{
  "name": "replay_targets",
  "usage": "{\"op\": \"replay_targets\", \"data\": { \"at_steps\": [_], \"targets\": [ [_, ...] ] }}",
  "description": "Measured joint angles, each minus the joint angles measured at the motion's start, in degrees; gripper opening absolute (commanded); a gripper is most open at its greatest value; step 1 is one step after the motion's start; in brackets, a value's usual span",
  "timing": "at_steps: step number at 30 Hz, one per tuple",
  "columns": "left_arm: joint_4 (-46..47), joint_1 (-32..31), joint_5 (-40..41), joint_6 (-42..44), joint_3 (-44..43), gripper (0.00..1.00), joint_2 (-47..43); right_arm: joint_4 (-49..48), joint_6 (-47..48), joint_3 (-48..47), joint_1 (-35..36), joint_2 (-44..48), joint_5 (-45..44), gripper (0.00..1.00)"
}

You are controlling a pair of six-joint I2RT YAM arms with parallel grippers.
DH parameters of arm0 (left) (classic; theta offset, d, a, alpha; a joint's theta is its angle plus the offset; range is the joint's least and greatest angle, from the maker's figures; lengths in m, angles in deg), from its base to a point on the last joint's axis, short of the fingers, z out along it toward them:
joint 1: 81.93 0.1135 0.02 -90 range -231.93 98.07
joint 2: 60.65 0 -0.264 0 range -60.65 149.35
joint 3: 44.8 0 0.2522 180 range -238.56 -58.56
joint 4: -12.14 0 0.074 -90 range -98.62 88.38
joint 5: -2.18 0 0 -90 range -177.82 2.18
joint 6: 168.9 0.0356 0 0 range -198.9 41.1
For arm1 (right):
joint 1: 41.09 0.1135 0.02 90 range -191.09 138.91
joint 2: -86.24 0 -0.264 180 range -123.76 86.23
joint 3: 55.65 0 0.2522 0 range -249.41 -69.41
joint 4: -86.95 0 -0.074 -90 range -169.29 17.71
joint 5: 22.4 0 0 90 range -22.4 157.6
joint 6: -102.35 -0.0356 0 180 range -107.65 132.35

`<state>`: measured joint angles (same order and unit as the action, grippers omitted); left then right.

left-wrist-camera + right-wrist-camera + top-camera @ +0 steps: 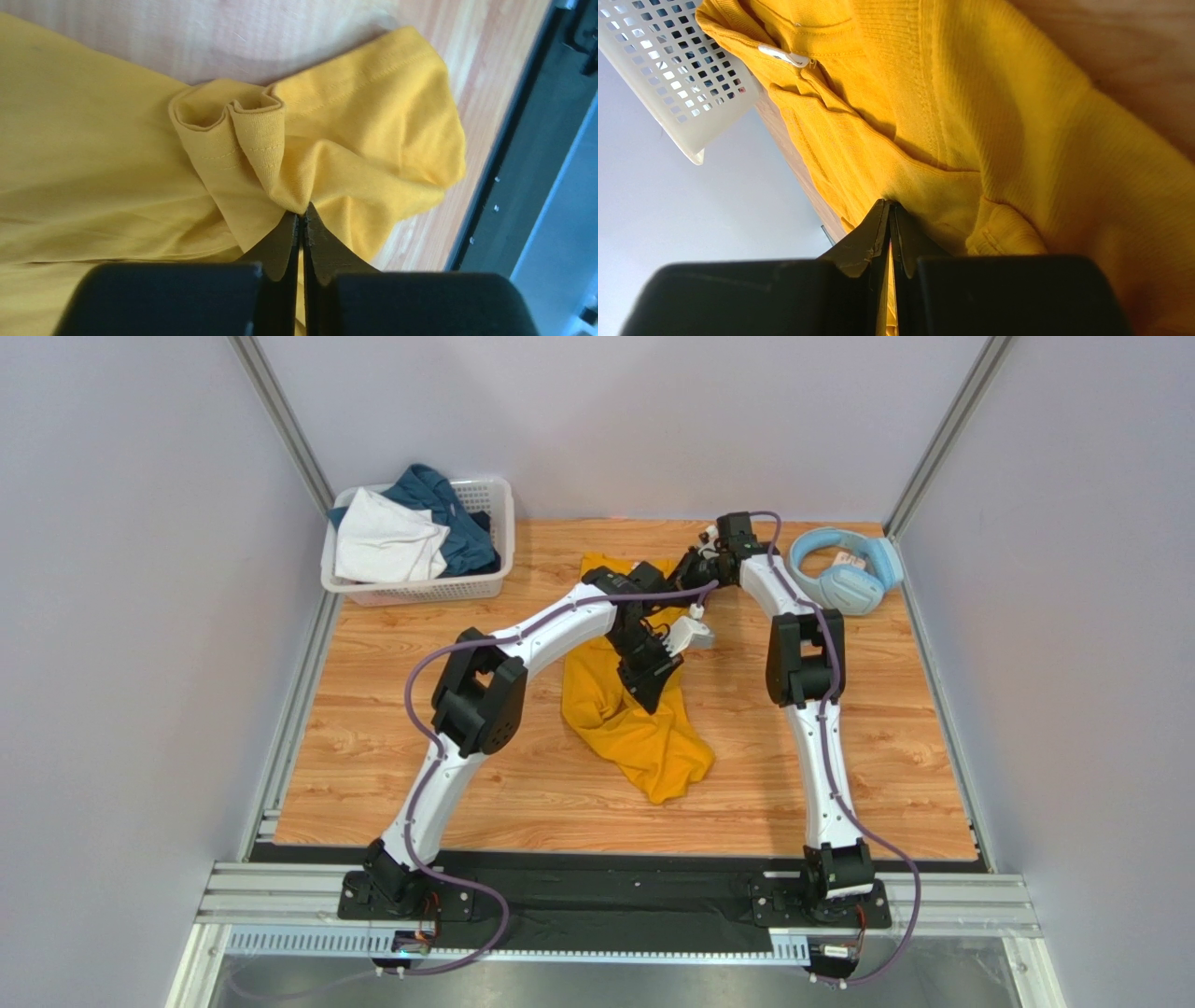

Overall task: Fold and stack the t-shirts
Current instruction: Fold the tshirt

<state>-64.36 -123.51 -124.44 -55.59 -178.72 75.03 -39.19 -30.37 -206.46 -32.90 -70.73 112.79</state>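
A mustard-yellow t-shirt (638,735) lies crumpled in the middle of the wooden table. My left gripper (657,683) reaches over it. In the left wrist view the left gripper (302,210) is shut on a bunched fold of the yellow t-shirt (365,126) beside a hemmed edge. My right gripper (680,571) is at the shirt's far end. In the right wrist view the right gripper (889,205) is shut on the yellow t-shirt (990,119) below the collar and its white label (781,54). A white garment (386,539) and a dark teal garment (452,515) lie in the basket.
A white lattice basket (421,590) stands at the back left, and the right wrist view shows the basket (668,63) close by. Light-blue headphones (842,569) lie at the back right. Grey walls enclose the table (884,756) on three sides.
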Motion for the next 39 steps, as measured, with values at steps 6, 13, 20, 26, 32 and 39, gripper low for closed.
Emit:
{"op": "replay_targets", "data": {
  "at_steps": [6, 13, 20, 26, 32, 39],
  "targets": [
    [-7.56, 0.00, -4.55, 4.48, 4.31, 0.00, -6.60, -0.04, -0.37, 0.00, -0.02, 0.00, 0.00, 0.08],
    [-11.93, -0.07, -6.75, 16.63, 9.57, 0.22, -24.72, 0.00, -1.20, -0.04, -0.66, 0.00, -0.04, 0.06],
    [-13.62, -2.56, 0.28, 24.30, 25.29, 0.30, -35.06, 0.37, -2.08, -0.15, -1.90, 0.00, -0.24, 0.06],
    [-15.02, -4.94, 8.72, 26.51, 35.23, 0.14, -31.89, 0.74, -2.32, -0.15, -2.64, 0.00, -0.26, 0.05],
    [-12.50, 1.49, 8.96, 18.67, 24.57, 0.47, -26.01, 0.83, -2.29, -0.15, -2.64, 0.00, -0.39, 0.05],
    [-3.54, 2.01, 6.36, 8.61, 10.78, 1.00, -20.17, 1.18, -2.29, -0.28, -2.64, 0.00, -0.81, 0.04]
  ]
}}
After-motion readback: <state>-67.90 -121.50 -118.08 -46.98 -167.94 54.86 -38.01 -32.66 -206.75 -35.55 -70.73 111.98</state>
